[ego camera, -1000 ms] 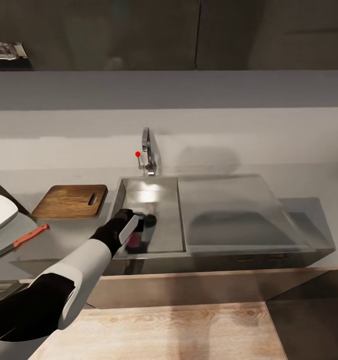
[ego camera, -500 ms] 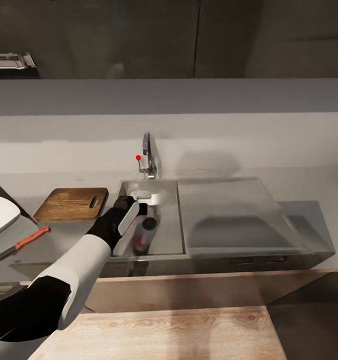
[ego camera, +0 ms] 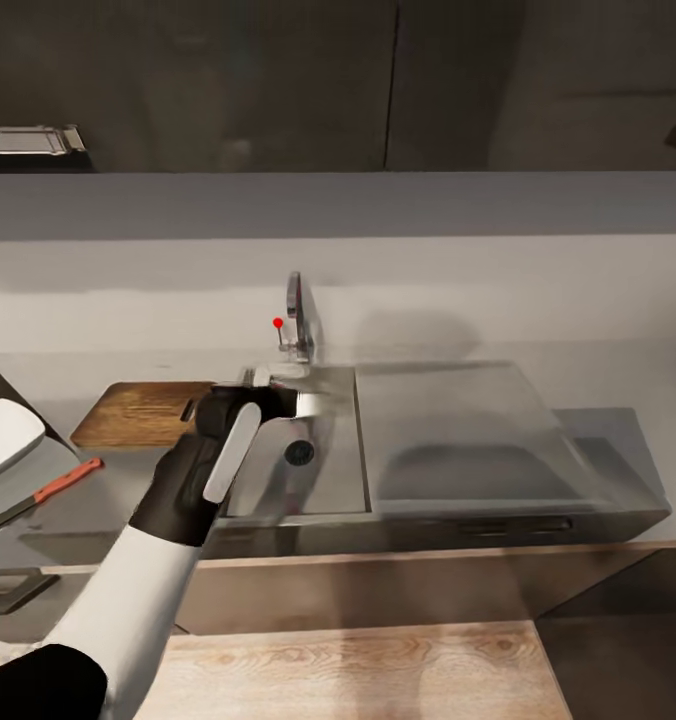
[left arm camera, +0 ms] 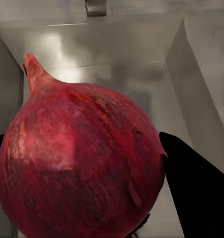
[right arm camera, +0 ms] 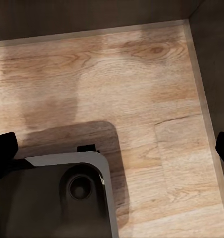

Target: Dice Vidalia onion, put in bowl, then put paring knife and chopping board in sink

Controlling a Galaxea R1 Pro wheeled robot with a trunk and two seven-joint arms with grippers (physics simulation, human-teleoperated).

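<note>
1. Left wrist view: red-skinned onion pinched between the two dark fingers of the left gripper, stalk tip pointing toward the steel basin's far wall. Fingers spread about as wide as the bulb, pressed against its sides.
2. Head view: left gripper raised above the sink, over the basin's left rear corner, near the chopping board. Onion itself hidden behind wrist and fingers from this angle.
3. Round drain showing on the basin floor; curved tap with red knob behind the basin; flat drainboard to the basin's right.
4. Chopping board lying flat on the grey countertop, just left of the sink, slot hole toward the sink side.
5. Paring knife with reddish handle lying on the countertop, nearer the robot than the board, apart from it.
6. White bowl at the picture's left edge, partly cut off, beside the knife.
7. Right wrist view: right gripper's dark fingertips at both picture edges, spread wide, nothing between them; wooden floor and part of the robot's base below.
</note>
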